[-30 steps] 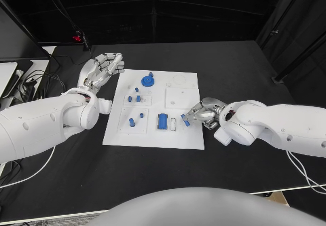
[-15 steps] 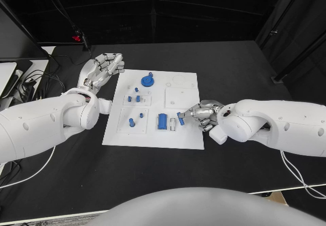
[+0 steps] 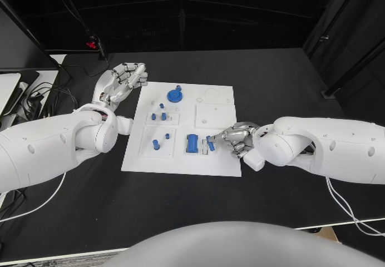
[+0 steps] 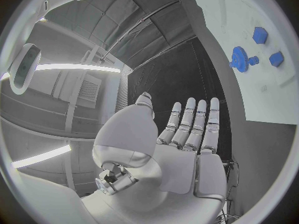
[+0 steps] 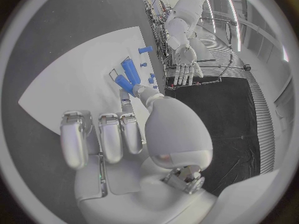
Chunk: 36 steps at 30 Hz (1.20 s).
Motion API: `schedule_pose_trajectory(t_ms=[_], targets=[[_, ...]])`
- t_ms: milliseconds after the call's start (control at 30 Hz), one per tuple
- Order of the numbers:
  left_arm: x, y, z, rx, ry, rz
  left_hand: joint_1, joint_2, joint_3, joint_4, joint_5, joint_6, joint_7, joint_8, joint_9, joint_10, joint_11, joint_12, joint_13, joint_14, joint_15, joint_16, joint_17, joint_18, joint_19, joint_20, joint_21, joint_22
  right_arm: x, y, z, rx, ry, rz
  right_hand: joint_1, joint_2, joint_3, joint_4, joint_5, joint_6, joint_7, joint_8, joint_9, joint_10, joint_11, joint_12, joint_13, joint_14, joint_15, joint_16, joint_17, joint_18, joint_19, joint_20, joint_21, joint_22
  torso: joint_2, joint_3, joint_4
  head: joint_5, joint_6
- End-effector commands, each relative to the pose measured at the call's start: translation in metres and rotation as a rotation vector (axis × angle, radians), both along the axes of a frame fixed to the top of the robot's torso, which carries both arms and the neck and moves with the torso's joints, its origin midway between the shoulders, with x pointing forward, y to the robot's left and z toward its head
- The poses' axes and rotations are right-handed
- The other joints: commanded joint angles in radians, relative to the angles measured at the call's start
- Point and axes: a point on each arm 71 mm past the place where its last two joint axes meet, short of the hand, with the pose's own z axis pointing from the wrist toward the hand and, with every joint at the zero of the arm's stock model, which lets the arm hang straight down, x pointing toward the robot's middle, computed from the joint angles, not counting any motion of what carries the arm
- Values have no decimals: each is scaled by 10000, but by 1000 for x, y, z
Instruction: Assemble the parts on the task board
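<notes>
The white task board (image 3: 178, 163) lies mid-table. On it are a blue gear (image 3: 175, 95), several small blue pegs (image 3: 156, 144) and a long blue block (image 3: 192, 143). My right hand (image 3: 233, 140) hovers over the board's near right part and pinches a small blue part (image 3: 211, 138) at its fingertips, right beside the block. The right wrist view shows that part (image 5: 124, 83) held between thumb and finger above the board (image 5: 74, 84), close to the block (image 5: 131, 66). My left hand (image 3: 120, 79) stays open with fingers straight, off the board's far left corner.
The left wrist view shows my left hand (image 4: 184, 134) flat and open, with the gear (image 4: 238, 58) and two blue pegs (image 4: 259, 35) on the board (image 4: 249, 10) beyond. Cables lie at the table's left edge (image 3: 36, 94).
My right hand has carried the small blue part slightly leftward over the board, closer to the long blue block. The left hand has not moved.
</notes>
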Motion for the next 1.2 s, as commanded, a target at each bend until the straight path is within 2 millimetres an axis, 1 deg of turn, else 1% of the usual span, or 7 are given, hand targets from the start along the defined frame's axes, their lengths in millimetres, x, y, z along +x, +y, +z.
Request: schedule_pose_trajectory(t_ms=[33,367,600,800,933,1200], targets=[[0,-2,1,-74,-54,-108,73,22,-51,19,48,-49,1364,51,-16,-10,-14,44,-9,-79,-23,63,-10,-75,-62,-3,68,-17,-1,2,-1,57,350,36,16,-22,-47,12,50,63,4,-64,4,1041,-42,-54,2627,1041,-50,25,2633,-73,1024,-27,32,2635,-4,-2,0,-12,-1],[0,-1,1,-70,-59,-95,73,22,-51,19,48,-49,1364,51,-16,-10,-14,44,-9,-79,-23,63,-10,-75,-62,-3,68,-17,-2,3,-3,-207,520,-1,2,-22,-71,20,46,72,8,-88,2,1041,-43,-54,2627,1041,-55,25,2633,-73,1024,-30,32,2635,-6,2,-8,2,-1],[0,-2,2,-74,-62,-104,73,22,-51,19,48,-49,1364,51,-16,-10,-14,44,-9,-79,-23,63,-10,-75,-62,-3,68,-17,-1,5,-3,-313,512,-4,-6,-18,-84,25,39,79,11,-102,2,1041,-42,-54,2627,1041,-56,25,2633,-73,1024,-32,32,2635,-3,-1,-6,-12,-1],[0,-2,2,-72,-67,-98,73,22,-51,19,48,-49,1364,51,-16,-10,-14,44,-9,-79,-23,63,-10,-75,-62,-3,68,-17,-1,5,-4,-442,593,-7,-16,-20,-105,28,30,70,15,-135,-4,1041,-40,-54,2627,1041,-57,25,2633,-73,1024,-34,32,2635,-4,3,4,-19,-1],[0,-2,2,-74,-65,-105,75,24,-53,18,51,-50,1364,52,-16,-9,-15,46,-9,-80,-23,66,-14,-75,-63,-3,69,-17,0,6,-4,-555,596,-37,-20,-20,-113,30,24,70,16,-145,-5,1041,-39,-54,2627,1041,-57,25,2633,-73,1024,-35,32,2635,-7,-2,-7,-20,-1],[0,-2,2,-77,-63,-112,87,32,-60,16,61,-54,1364,56,-17,-6,-15,55,-10,-81,-24,77,-28,-75,-66,-3,70,-20,0,9,-5,-823,504,-123,-74,-6,-187,67,-52,104,25,-215,-6,1041,-33,-54,2627,1041,-53,25,2633,-73,1024,-37,32,2635,-5,-2,-9,-25,-1]])
